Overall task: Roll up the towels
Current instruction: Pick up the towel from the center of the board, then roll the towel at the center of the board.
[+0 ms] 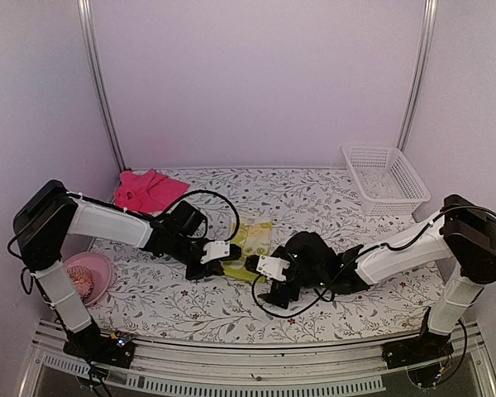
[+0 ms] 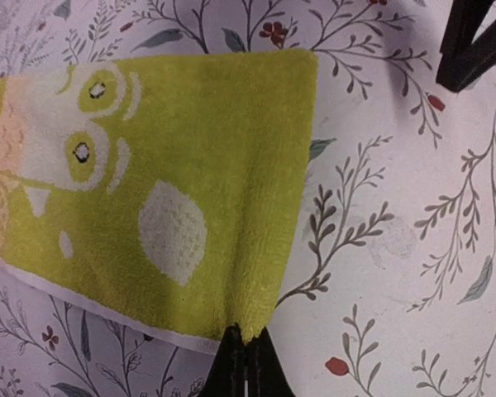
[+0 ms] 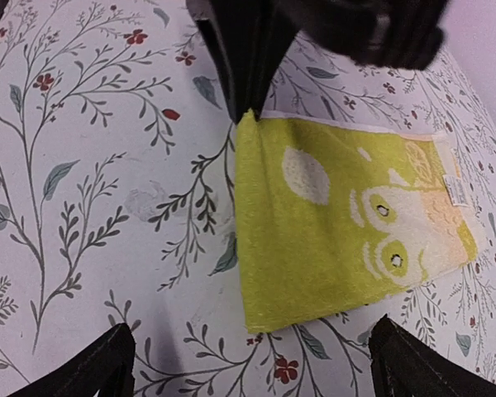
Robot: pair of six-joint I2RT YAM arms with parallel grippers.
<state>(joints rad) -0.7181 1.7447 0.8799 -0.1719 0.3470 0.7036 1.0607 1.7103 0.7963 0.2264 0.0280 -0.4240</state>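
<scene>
The yellow-green towel (image 1: 253,240) lies flat on the flowered table, with a white animal face printed on it (image 2: 157,174) (image 3: 347,223). My left gripper (image 1: 233,266) (image 2: 248,360) is shut on one near corner of this towel, and its black fingers (image 3: 244,74) show in the right wrist view pinching that corner. My right gripper (image 1: 260,282) (image 3: 248,372) is open just short of the towel's other near corner, touching nothing. The pink towel (image 1: 147,190) lies crumpled at the back left, away from both grippers.
A white plastic basket (image 1: 386,179) stands at the back right. A pink bowl (image 1: 88,275) sits near the front left beside the left arm's base. The tablecloth (image 1: 314,207) has a leaf and flower print.
</scene>
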